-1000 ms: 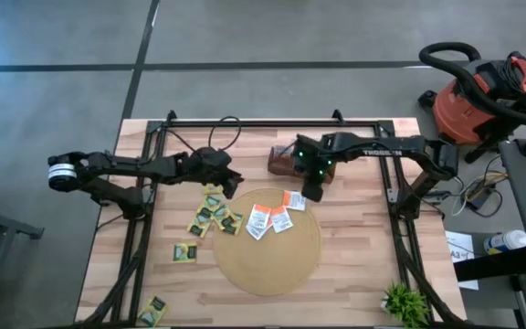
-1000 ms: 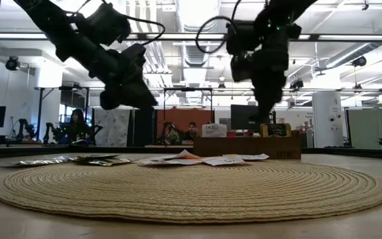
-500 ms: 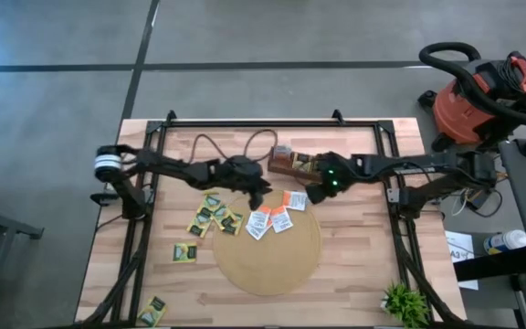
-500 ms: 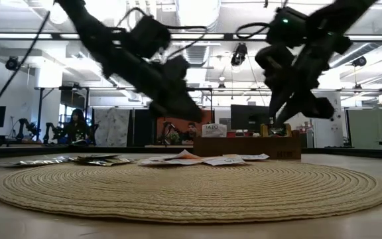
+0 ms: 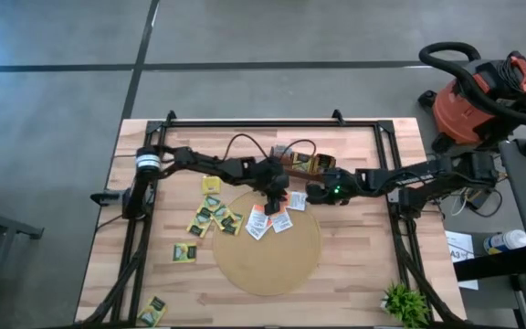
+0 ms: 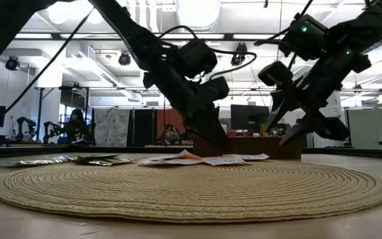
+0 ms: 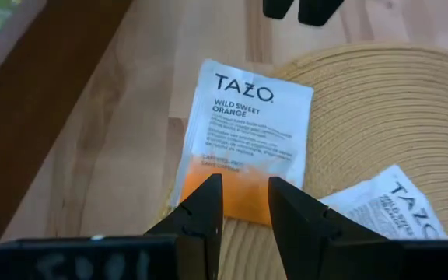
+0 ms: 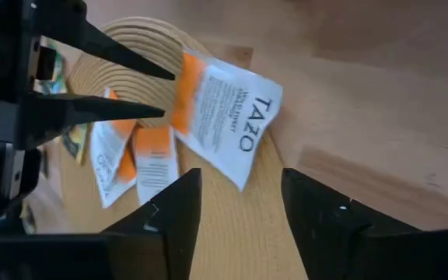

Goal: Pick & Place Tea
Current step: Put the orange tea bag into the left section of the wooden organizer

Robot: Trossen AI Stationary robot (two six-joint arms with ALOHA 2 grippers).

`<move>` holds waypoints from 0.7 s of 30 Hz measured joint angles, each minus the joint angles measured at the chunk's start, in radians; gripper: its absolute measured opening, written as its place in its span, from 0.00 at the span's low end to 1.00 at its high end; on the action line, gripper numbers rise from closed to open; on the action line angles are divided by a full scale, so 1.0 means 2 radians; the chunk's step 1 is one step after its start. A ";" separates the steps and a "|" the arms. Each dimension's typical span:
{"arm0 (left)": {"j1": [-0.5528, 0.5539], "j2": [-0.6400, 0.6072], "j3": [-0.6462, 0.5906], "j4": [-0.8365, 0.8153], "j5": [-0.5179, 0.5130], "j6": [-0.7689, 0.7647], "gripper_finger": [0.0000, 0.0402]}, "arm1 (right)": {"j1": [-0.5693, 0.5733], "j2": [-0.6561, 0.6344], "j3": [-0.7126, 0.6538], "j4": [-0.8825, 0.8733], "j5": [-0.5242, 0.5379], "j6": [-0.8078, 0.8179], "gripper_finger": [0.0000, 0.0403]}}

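Observation:
Four orange-and-white tea sachets [image 5: 272,219] lie on the far edge of the round tan mat [image 5: 268,260]. The farthest one [image 7: 243,132] lies half on the mat and half on the wood. My left gripper [image 7: 243,204] is open, with its fingertips just above that sachet's orange end. It slants down from the table's left [image 6: 219,145]. My right gripper [image 8: 239,206] is partly open and has nothing in it. It hovers to the right of the same sachet [image 8: 224,117], in front of the brown box [image 5: 301,164]. Several yellow-green sachets [image 5: 213,217] lie left of the mat.
The long wooden box [image 6: 257,146] stands just beyond the sachets, near both grippers. More yellow-green sachets lie at the near left [image 5: 153,311]. A small plant [image 5: 405,302] stands at the near right corner. A red shop vacuum [image 5: 473,91] is on the floor beyond the table.
My left gripper has swung from the yellow-green sachets toward the table's right and come down over the farthest orange sachet. My right gripper has tipped from pointing down beside the box to a low slant, and its fingers have opened partway.

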 joint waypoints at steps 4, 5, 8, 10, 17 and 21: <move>0.000 0.010 0.009 0.004 0.000 0.012 0.25 | 0.001 0.034 0.003 0.038 -0.003 0.000 0.44; 0.000 0.011 0.009 0.001 0.000 0.012 0.25 | 0.001 0.044 0.003 0.054 -0.003 0.000 0.44; 0.001 0.017 0.009 0.002 0.000 0.011 0.25 | 0.001 0.071 0.003 0.086 -0.004 0.001 0.44; 0.000 0.018 0.006 0.001 0.004 0.005 0.25 | 0.000 0.086 0.003 0.101 -0.006 0.005 0.44; 0.000 0.017 0.004 -0.007 0.012 -0.008 0.25 | 0.000 0.116 0.003 0.121 -0.017 0.013 0.44; 0.000 0.017 0.002 -0.006 0.014 -0.014 0.25 | 0.000 0.121 0.004 0.136 -0.017 0.009 0.40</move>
